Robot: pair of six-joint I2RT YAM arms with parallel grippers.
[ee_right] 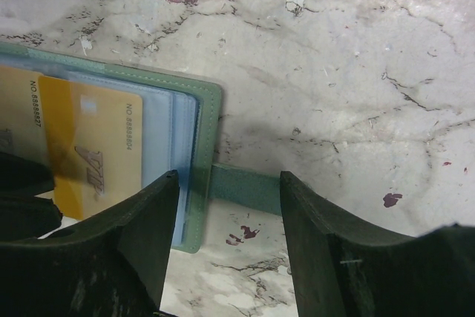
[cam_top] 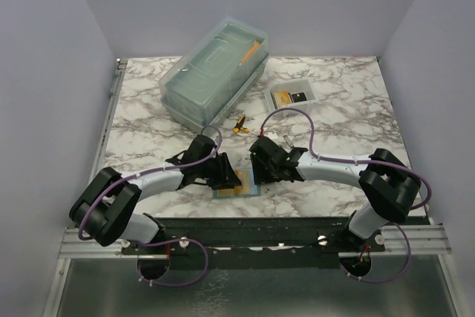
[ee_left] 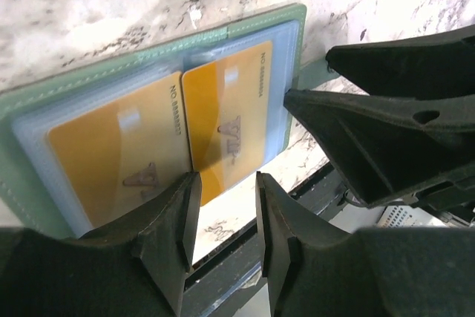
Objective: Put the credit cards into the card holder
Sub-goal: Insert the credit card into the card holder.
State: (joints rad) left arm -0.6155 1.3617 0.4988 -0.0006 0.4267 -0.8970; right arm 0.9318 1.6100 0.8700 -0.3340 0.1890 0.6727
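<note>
While the left tool (ee_left: 225,187) stands spread with nothing between its fingers, its tips hang at the near edge of the open card holder (ee_left: 148,46). Just beyond them, two gold credit cards (ee_left: 231,120) show side by side in the clear pockets. The right tool (ee_right: 230,180), likewise spread, straddles the holder's green strap (ee_right: 249,189) at the right edge, crowding close beside the left one. Farther back on the marble tabletop (cam_top: 334,131) lie a yellow-handled implement (cam_top: 239,125), a white tray (cam_top: 270,100) holding further cards (cam_top: 291,96), and a translucent lidded box (cam_top: 215,72).
</note>
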